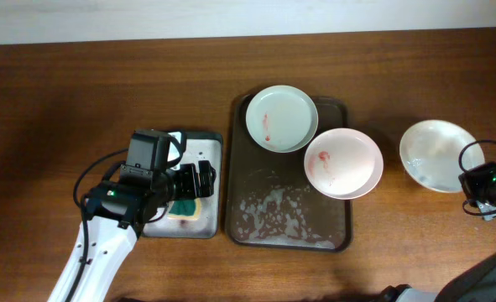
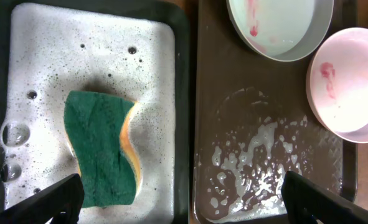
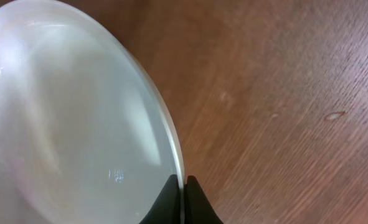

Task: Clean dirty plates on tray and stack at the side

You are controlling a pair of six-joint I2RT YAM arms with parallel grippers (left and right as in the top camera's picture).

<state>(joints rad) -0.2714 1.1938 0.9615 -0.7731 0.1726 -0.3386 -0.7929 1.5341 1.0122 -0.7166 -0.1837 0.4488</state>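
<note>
The dark brown tray (image 1: 246,210) holds a pale green plate (image 1: 281,117) with a red smear at its back and a pink plate (image 1: 342,162) with red smears at its right edge; both show in the left wrist view (image 2: 277,28) (image 2: 349,84). Soapy foam covers part of the tray floor (image 2: 252,155). A third white plate (image 1: 436,155), without smears, is on the table to the right. My right gripper (image 3: 184,183) is shut on that plate's rim (image 3: 78,124). My left gripper (image 2: 184,193) is open above the green-and-yellow sponge (image 2: 103,146).
The sponge lies in a smaller dark tray (image 1: 218,189) full of whitish foam, left of the brown tray; the sponge shows there in the overhead view (image 1: 185,208). Bare wooden table (image 1: 54,101) surrounds both trays.
</note>
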